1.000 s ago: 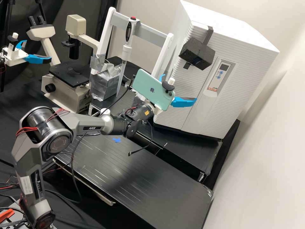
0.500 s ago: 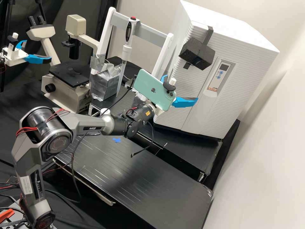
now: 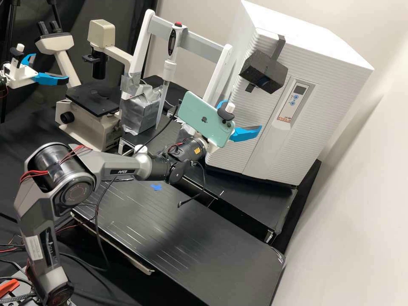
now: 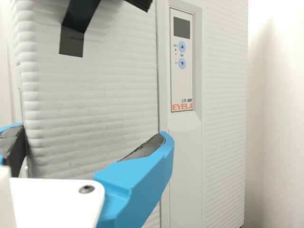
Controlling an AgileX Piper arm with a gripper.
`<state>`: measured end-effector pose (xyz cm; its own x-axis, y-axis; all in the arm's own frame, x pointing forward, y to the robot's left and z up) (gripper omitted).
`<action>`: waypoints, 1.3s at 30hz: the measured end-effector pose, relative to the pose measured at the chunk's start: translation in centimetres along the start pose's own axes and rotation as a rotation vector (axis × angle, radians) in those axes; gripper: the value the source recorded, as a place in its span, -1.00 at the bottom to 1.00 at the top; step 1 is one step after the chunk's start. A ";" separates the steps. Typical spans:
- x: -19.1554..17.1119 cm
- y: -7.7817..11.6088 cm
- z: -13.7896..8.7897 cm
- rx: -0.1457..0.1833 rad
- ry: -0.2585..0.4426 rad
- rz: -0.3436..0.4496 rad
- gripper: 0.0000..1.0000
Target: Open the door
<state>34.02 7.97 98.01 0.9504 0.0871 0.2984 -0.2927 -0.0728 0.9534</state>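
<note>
Bright, soft light on a pale cabinet [image 3: 272, 157] and black bench [image 3: 221, 259].

In the high view the cabinet's top glows brightest — light seems to fall from above — while thin glare streaks and a soft shadow cross the bench, and the curtain [image 3: 125, 17] lies dim; in the wrist view, the wall [image 4: 280, 95] washes out near white.

Your grey arm [image 3: 36, 225] ends in a white end effector [image 3: 240, 114] with two curved, bright blue fingers [image 4: 135, 183], dark grey pads [image 4: 146, 148] and a screw [image 4: 86, 189] in a rounded white plate [image 4: 52, 202]. Behind it come a black wrist [image 3: 185, 152] with an orange-yellow label [image 3: 197, 150], a grey link [image 3: 104, 160] with white lettering [image 3: 123, 172] on a black panel [image 3: 113, 172], then a round dark joint [image 3: 77, 193] with looping red wires [image 3: 34, 173].
</note>
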 end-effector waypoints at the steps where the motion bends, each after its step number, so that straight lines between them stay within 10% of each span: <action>1: 0.0 0.0 0.0 -0.002 0.001 -0.001 -1.00; 39: -0.4 -0.6 0.0 -0.044 0.026 -0.034 -1.00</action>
<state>33.83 8.01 97.35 0.9569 0.1149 0.2667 -0.2656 -0.0255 0.9637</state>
